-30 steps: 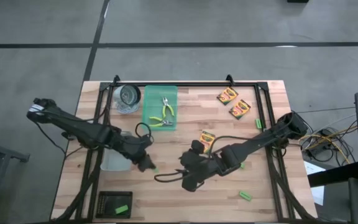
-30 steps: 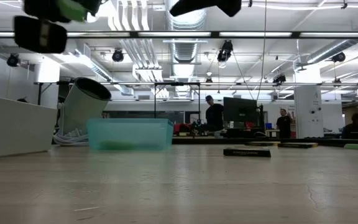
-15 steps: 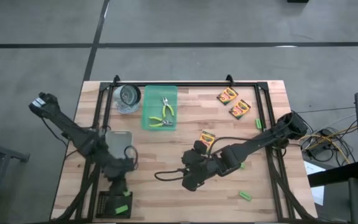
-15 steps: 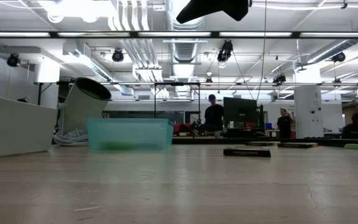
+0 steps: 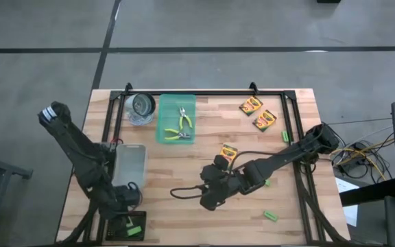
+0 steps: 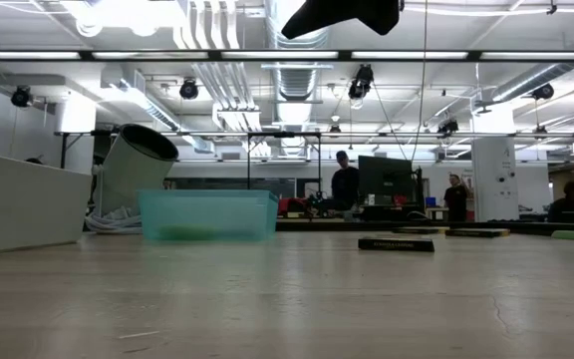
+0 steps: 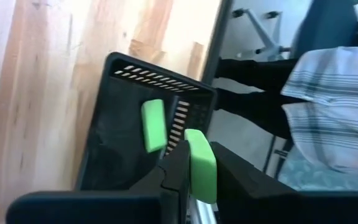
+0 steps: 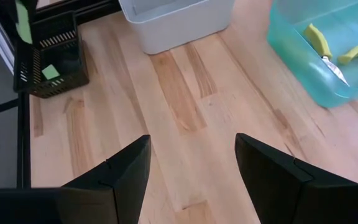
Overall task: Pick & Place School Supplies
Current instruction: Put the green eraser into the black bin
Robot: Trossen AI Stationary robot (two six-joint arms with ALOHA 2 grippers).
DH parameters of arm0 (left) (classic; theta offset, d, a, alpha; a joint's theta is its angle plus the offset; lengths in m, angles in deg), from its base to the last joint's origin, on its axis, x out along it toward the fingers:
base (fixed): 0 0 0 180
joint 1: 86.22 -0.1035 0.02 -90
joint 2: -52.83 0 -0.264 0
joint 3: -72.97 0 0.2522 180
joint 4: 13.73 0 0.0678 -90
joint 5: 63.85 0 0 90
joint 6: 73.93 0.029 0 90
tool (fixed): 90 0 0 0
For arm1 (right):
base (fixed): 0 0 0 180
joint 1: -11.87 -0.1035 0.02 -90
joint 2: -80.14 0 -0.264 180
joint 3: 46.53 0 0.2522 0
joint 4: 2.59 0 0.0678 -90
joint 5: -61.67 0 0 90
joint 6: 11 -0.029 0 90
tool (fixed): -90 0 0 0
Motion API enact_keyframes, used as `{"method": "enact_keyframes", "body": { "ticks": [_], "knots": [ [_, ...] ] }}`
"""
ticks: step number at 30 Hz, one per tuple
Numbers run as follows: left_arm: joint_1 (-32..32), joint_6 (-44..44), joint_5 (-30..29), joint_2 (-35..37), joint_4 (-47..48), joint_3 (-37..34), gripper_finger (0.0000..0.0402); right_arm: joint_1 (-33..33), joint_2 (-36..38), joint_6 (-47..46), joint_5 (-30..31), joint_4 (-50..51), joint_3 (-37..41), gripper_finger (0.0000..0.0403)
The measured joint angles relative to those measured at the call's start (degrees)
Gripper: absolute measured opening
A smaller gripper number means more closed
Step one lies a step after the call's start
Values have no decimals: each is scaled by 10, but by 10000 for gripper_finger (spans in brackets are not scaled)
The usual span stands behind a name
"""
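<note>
My left claw clamped on a green block above the black basket.
A second block lies inside; my right claw, jaws apart, hovers mid-table; farther off, pliers in the teal tray, crayon boxes beyond.

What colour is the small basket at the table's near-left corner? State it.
Black basket, clearest in the left wrist view.

the table was pale wood with streaky grain. the tray was teal, the pliers had yellow-green handles, the crayon boxes were yellow-orange, and bright green blocks sat in a slotted black basket.
</note>
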Motion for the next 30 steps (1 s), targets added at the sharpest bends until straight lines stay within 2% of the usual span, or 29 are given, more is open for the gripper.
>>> {"method": "enact_keyframes", "body": {
  "ticks": [8, 13, 25, 30],
  "knots": [
    [0, 22, -1, -71, 0, 0, 58, 0, 0, -4, 0, 0, 0, 226],
    [0, 43, 44, -105, 0, -1, 58, 0, 0, -4, 0, 0, 0, 226],
    [0, 15, 64, -145, 7, -1, 58, 0, 0, -4, -1, -1, 0, 226],
    [0, -8, 65, -145, 6, -1, 83, 0, 0, -4, -1, -1, 0, 226]
  ]
}}
